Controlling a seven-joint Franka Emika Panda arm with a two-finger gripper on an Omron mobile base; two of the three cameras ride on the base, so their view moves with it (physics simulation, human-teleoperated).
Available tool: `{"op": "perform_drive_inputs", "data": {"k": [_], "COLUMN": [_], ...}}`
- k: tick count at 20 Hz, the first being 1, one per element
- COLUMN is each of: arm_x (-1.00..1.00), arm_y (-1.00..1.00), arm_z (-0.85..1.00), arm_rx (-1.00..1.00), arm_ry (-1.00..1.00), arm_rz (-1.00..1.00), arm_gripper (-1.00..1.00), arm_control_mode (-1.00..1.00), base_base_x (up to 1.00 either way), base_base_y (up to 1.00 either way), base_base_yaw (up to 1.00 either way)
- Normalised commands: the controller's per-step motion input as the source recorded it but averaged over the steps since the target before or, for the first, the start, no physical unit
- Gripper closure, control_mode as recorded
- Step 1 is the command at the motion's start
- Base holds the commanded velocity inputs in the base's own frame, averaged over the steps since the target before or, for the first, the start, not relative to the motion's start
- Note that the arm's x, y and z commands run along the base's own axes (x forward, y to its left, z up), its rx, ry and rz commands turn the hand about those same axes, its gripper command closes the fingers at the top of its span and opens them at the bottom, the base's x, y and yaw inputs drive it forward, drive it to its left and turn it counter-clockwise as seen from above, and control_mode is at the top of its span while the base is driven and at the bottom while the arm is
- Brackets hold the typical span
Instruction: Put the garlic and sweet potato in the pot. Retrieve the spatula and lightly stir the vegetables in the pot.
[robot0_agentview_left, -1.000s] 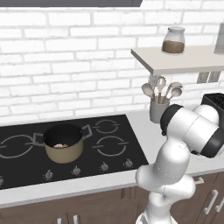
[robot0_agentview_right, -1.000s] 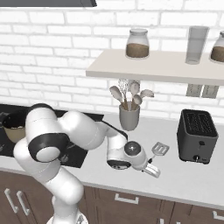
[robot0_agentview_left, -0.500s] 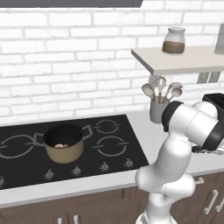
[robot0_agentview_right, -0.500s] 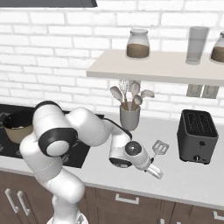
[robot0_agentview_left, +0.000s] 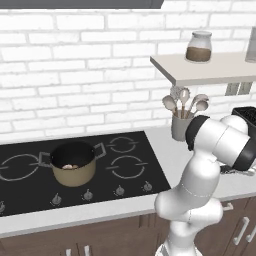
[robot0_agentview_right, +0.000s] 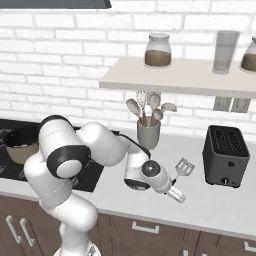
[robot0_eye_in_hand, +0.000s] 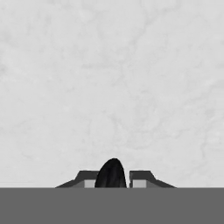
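Note:
The spatula (robot0_agentview_right: 183, 167) lies on the pale counter right of the stove, its slotted silvery head pointing toward the toaster. My gripper (robot0_agentview_right: 174, 192) is low over its slim black handle (robot0_eye_in_hand: 111, 174), which stands between the two fingertips in the hand view; the jaws are shut on it. The tan pot (robot0_agentview_left: 73, 163) sits on the black cooktop, far to the left of the gripper. Inside it lie the off-white garlic (robot0_agentview_left: 65, 167) and the pinkish-brown sweet potato (robot0_agentview_left: 74, 166). In the right base view my arm hides part of the pot (robot0_agentview_right: 19, 145).
A grey utensil cup (robot0_agentview_right: 148, 134) with pale spoons stands against the brick wall behind the hand. A black toaster (robot0_agentview_right: 226, 155) is on the counter to the right. A shelf (robot0_agentview_right: 175, 80) with jars hangs above. The counter's front edge is close below the hand.
My arm's shoulder and elbow have swung over while the hand stayed at the spatula's handle. The spatula's head has hardly shifted.

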Motion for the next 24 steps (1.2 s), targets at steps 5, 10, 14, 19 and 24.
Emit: {"op": "perform_drive_inputs", "data": {"k": [5, 10, 14, 19, 24], "arm_x": [0.07, -0.57, -0.59, -0.08, 0.00], "arm_y": [0.10, 0.10, 0.07, 0.08, 0.14], "arm_z": [0.12, 0.84, 1.00, 1.00, 1.00], "arm_rx": [-0.05, -0.15, -0.07, 0.00, 0.00], "arm_ry": [0.00, -0.10, -0.01, 0.00, 0.12], "arm_rz": [0.03, 0.13, 0.20, 0.17, 0.13], "arm_gripper": [1.00, 1.00, 1.00, 1.00, 1.00], "arm_control_mode": [-1.00, -1.00, -1.00, -1.00, -1.00], "base_base_x": [0.00, 0.00, 0.00, 0.00, 0.00], "base_base_y": [0.00, 0.00, 0.00, 0.00, 0.00], "base_base_yaw": [0.00, 0.00, 0.00, 0.00, 0.00]}}
